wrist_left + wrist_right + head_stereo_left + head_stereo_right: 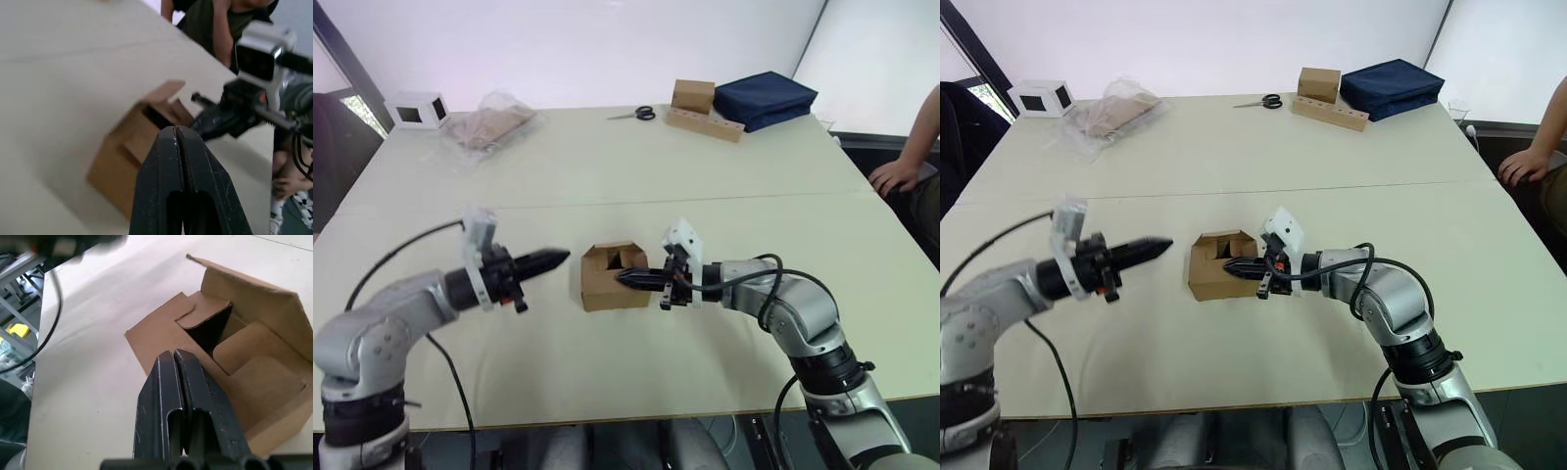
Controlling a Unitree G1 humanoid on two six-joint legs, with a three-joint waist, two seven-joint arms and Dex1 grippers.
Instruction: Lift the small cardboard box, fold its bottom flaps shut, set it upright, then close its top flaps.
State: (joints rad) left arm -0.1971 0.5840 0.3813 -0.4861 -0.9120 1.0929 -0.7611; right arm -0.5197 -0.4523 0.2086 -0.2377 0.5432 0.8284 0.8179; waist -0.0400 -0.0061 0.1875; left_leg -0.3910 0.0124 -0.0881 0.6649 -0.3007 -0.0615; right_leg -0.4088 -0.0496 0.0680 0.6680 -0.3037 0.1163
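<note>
Level — right gripper [625,278] at small cardboard box [607,284]

The box [612,278] is a small, plain brown corrugated carton, unprinted, resting on the table near its middle. Its open end faces up. The flaps [205,316] there are partly folded inward over a dark gap but not shut: 1 with a rounded edge dips into the opening, another rounded 1 lies lower, and a larger panel [254,298] stands up along the far wall. Its lower end is hidden against the table.
</note>
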